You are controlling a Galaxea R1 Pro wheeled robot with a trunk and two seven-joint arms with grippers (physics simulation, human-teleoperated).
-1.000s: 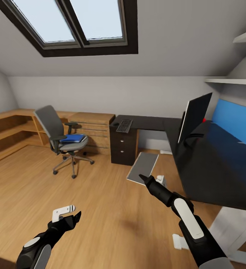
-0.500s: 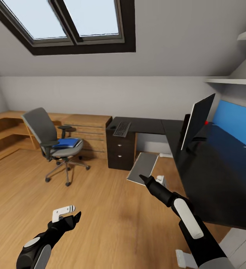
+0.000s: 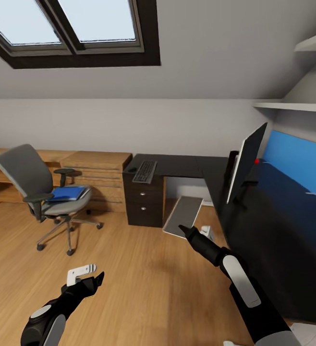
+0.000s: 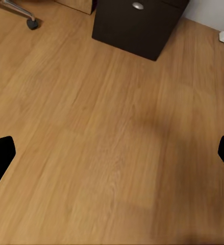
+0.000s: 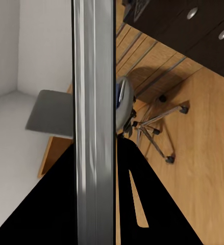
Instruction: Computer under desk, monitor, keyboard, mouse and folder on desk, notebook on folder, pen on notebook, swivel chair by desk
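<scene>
While clamped edgewise, notebook (image 3: 183, 216) in right gripper (image 3: 182, 229)

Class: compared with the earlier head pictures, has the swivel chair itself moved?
No. The swivel chair keeps its place beside the wooden cabinet; the whole view shifted, so the camera turned.

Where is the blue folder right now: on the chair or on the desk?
On the chair: the folder lies flat on the swivel chair seat, well apart from the desk.
</scene>
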